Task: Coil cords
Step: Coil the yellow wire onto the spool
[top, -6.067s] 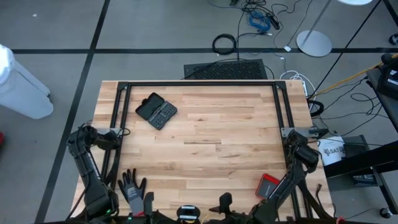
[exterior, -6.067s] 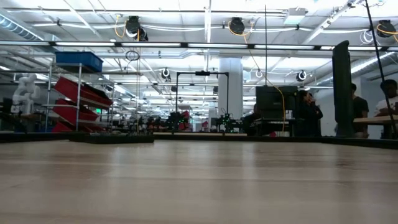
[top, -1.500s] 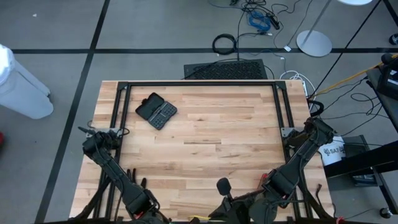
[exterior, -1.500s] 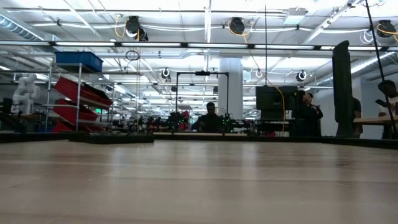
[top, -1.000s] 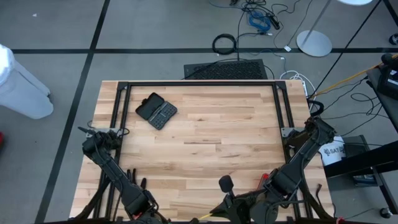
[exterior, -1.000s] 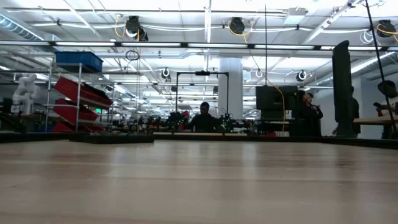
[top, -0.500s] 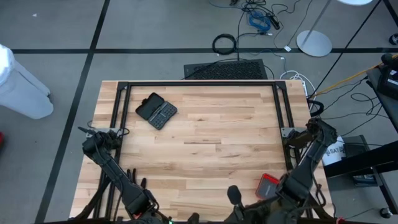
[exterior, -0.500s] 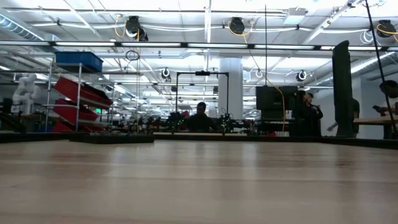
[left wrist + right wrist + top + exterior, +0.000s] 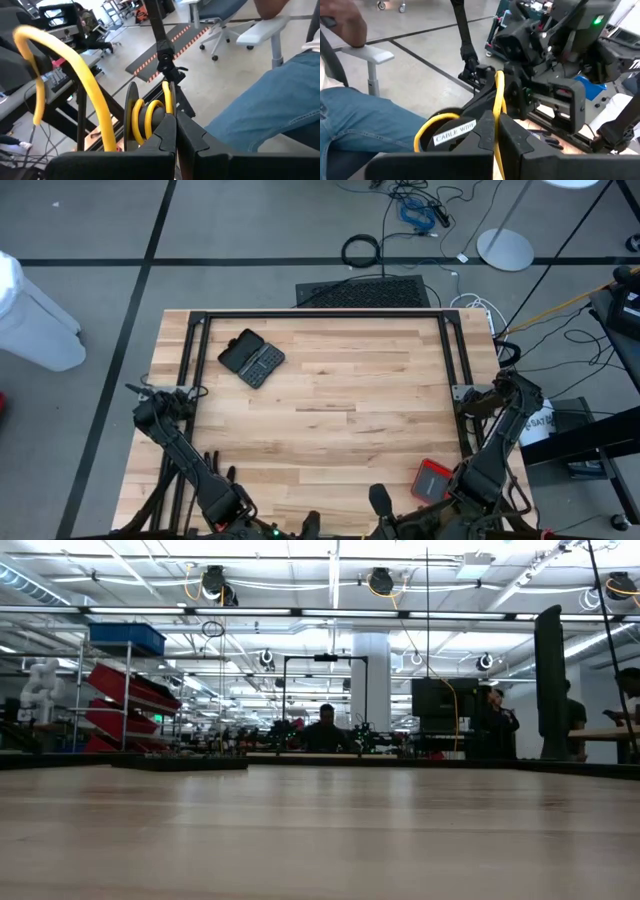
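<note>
The thin yellow cord (image 9: 75, 75) is wound in a few turns round a small black round part (image 9: 150, 117), labelled "CABLE WIRE" in the right wrist view (image 9: 454, 131). One long loop arcs away from it. My left gripper (image 9: 175, 120) is shut on the black rim of that round part, and my right gripper (image 9: 496, 122) on the cord beside it. They are close together at the table's near edge, where the high view shows my right gripper (image 9: 380, 502). The cord is out of the high and low views. My left gripper pinches the round part's black rim between its two fingers, right beside the wound turns. My right gripper pinches one yellow strand (image 9: 497, 100) between its two fingers, next to the labelled round part. The strand runs on past the fingers.
A black folding device (image 9: 251, 358) lies at the table's far left. A red flat thing (image 9: 433, 478) lies near the right arm, and grey glove fingers (image 9: 215, 470) show by the left arm. A person in jeans (image 9: 270, 100) sits just beyond the near edge.
My right gripper has shut on the cord and risen. The bit of yellow cord that showed at the near edge has left the high view.
</note>
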`<state>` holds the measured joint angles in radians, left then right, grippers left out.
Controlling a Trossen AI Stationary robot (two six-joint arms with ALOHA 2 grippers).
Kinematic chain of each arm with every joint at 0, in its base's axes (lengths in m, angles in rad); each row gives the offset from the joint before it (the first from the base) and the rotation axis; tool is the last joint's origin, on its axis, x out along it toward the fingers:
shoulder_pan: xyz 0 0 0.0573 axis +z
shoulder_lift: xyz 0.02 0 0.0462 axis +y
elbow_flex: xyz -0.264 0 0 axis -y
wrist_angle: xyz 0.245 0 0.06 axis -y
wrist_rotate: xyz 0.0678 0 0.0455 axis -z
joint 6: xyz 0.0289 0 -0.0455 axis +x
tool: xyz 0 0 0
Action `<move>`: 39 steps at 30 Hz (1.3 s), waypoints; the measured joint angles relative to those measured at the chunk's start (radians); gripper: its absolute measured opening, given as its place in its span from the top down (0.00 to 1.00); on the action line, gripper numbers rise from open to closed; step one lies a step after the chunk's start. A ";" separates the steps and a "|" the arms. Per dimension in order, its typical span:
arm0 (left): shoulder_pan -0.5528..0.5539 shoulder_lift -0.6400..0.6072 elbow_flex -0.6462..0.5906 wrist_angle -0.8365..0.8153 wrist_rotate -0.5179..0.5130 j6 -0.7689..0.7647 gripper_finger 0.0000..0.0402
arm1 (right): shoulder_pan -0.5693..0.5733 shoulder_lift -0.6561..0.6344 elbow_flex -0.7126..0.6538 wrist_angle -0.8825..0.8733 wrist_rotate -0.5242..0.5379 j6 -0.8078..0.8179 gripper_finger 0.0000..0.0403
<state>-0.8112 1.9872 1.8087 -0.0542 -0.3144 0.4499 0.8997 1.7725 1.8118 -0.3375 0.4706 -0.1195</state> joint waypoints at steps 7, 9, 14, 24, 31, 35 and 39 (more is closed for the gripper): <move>0.000 0.000 -0.001 -0.013 -0.035 -0.020 1.00 | 0.016 0.000 0.000 0.031 0.000 -0.027 1.00; 0.000 0.000 -0.001 -0.017 -0.036 -0.026 1.00 | 0.024 0.000 0.000 0.041 -0.001 -0.031 1.00; 0.000 0.000 -0.001 -0.020 -0.067 -0.027 1.00 | 0.042 0.000 0.000 0.076 0.000 -0.062 1.00; 0.005 0.000 -0.001 -0.035 -0.112 -0.052 1.00 | 0.091 0.000 0.025 0.076 0.000 -0.091 1.00; 0.004 0.000 -0.001 0.030 -0.112 -0.052 1.00 | 0.084 0.000 0.026 0.042 -0.001 -0.058 1.00; 0.004 0.000 -0.001 0.046 -0.112 -0.052 1.00 | 0.067 0.000 0.026 -0.001 -0.001 -0.013 1.00; 0.004 0.000 -0.001 0.071 -0.132 -0.051 1.00 | 0.054 0.000 0.026 -0.017 0.000 0.006 1.00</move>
<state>-0.8074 1.9869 1.8080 0.0173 -0.4466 0.3985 0.9532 1.7725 1.8374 -0.3546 0.4702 -0.1131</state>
